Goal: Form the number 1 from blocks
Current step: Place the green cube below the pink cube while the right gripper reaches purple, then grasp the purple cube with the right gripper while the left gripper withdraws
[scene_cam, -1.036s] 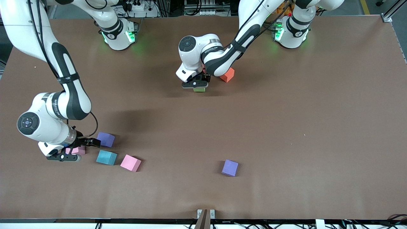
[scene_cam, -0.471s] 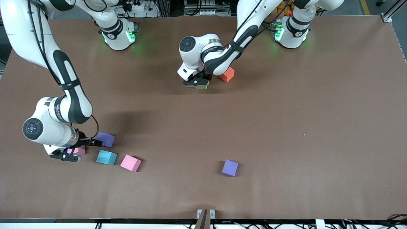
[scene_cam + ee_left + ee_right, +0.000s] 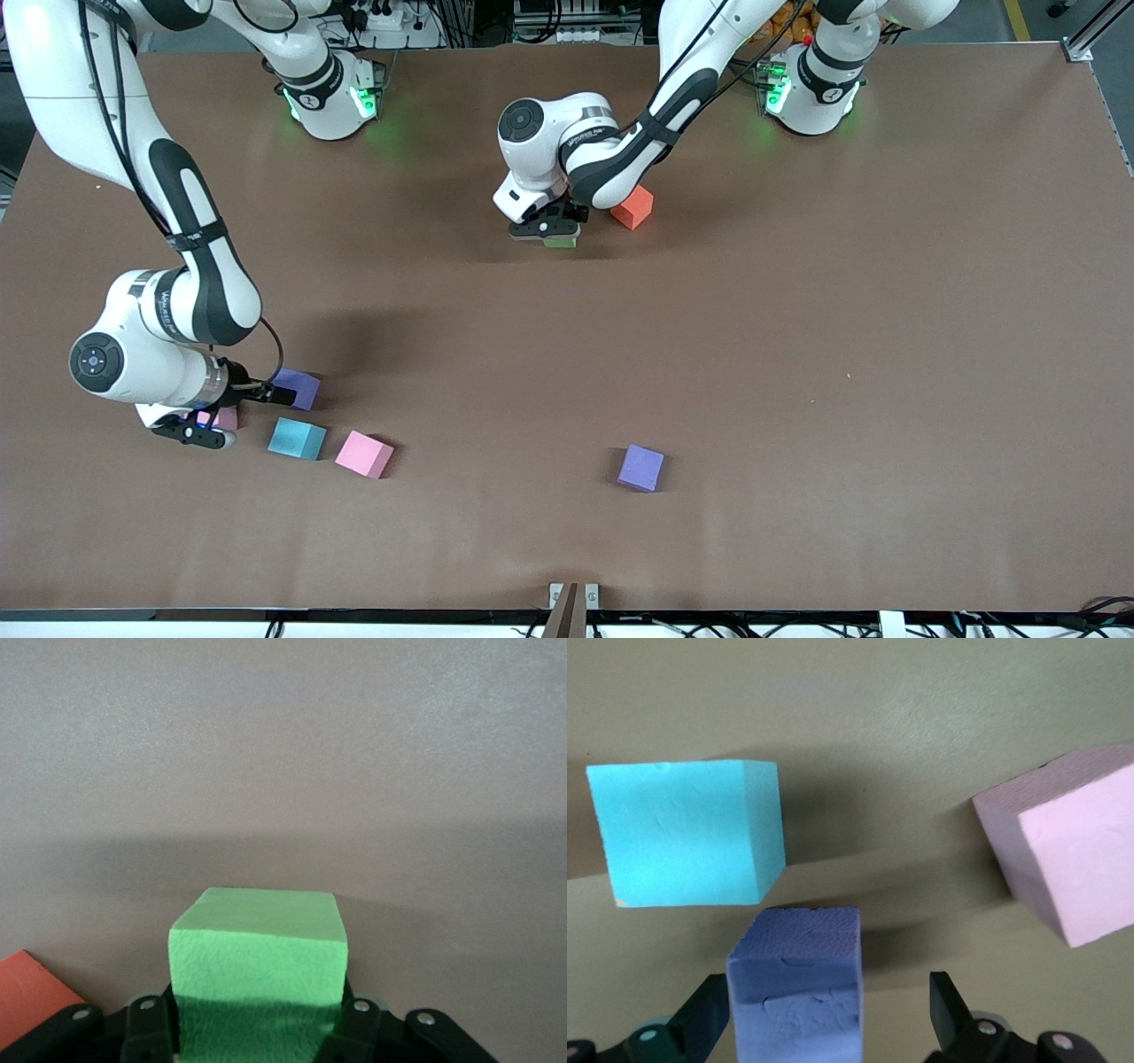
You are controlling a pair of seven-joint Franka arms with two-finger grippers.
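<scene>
My front camera looks down over the table (image 3: 797, 354); both wrist cameras sit close above blocks it also shows.

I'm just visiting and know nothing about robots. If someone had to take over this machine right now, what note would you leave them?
Left gripper: shut on the green block, low over the table beside the orange block, near the robots' bases.
Right gripper: open, coming down towards a purple block at the right arm's end of the table, not yet closed on it.
Lying close to it: a light blue block and two pink blocks, one beside the blue, one partly hidden under the gripper. Another purple block sits alone, nearer the front camera.
Done: no figure 1 visible yet.
Left: gather all the blocks into the 1.
</scene>
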